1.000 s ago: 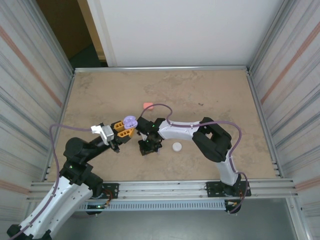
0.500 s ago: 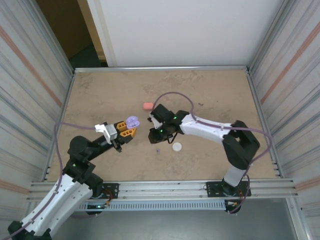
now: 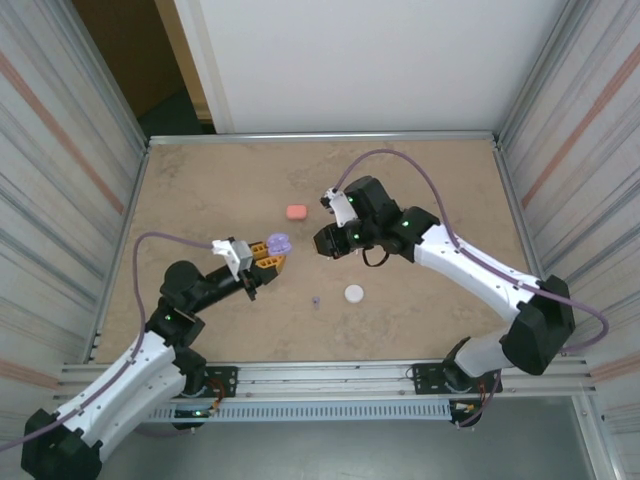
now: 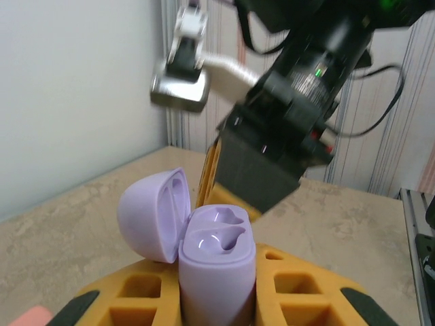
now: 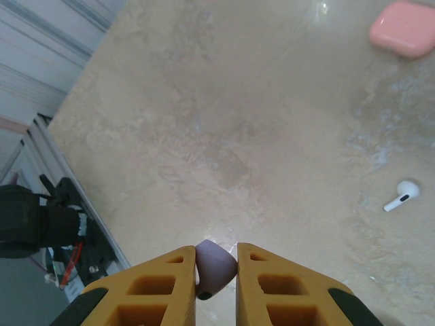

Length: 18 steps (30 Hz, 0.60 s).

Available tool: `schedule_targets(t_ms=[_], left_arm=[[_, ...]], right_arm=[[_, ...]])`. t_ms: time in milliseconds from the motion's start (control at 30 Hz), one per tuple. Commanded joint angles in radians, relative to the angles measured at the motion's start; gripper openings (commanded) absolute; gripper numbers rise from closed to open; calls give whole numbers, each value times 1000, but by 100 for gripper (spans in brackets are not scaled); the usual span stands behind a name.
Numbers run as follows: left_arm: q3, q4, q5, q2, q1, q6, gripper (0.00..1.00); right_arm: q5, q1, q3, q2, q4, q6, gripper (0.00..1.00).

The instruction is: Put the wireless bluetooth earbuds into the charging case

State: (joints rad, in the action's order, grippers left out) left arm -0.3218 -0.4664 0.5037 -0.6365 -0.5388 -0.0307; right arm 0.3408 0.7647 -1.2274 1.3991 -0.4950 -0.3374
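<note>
My left gripper [image 4: 217,302] is shut on an open purple charging case [image 4: 219,268], held upright with its lid [image 4: 151,214] swung back and both wells empty. From above, the case [image 3: 279,242] sits at the left gripper [image 3: 268,260] tips, left of centre. My right gripper [image 5: 216,257] is shut on a purple earbud [image 5: 216,268] and hovers above the table. From above, the right gripper [image 3: 322,244] is a short way right of the case, apart from it. Another purple earbud [image 3: 315,300] lies on the table.
A closed pink case [image 3: 296,212] lies behind the two grippers, also in the right wrist view as the pink case [image 5: 403,19]. A white case [image 3: 354,293] sits right of centre. A white earbud [image 5: 401,195] lies on the bare tabletop. Metal rails edge the table.
The right gripper has risen from the table and moved back and to the right with a purple earbud. The left gripper has carried the open case slightly to the right.
</note>
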Motion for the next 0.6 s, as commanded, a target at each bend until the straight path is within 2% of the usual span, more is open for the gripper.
schedule_targets(t_ms=[0, 267, 567], left_arm=[[12, -69, 1, -31, -6, -12, 0], [22, -183, 57, -131, -6, -22, 0], [9, -263, 91, -200, -6, -32, 0]], right_arm=[[-1, -5, -24, -67, -19, 72, 17], [-1, 8, -20, -179, 37, 157, 18], [-31, 83, -23, -228, 113, 258, 19]])
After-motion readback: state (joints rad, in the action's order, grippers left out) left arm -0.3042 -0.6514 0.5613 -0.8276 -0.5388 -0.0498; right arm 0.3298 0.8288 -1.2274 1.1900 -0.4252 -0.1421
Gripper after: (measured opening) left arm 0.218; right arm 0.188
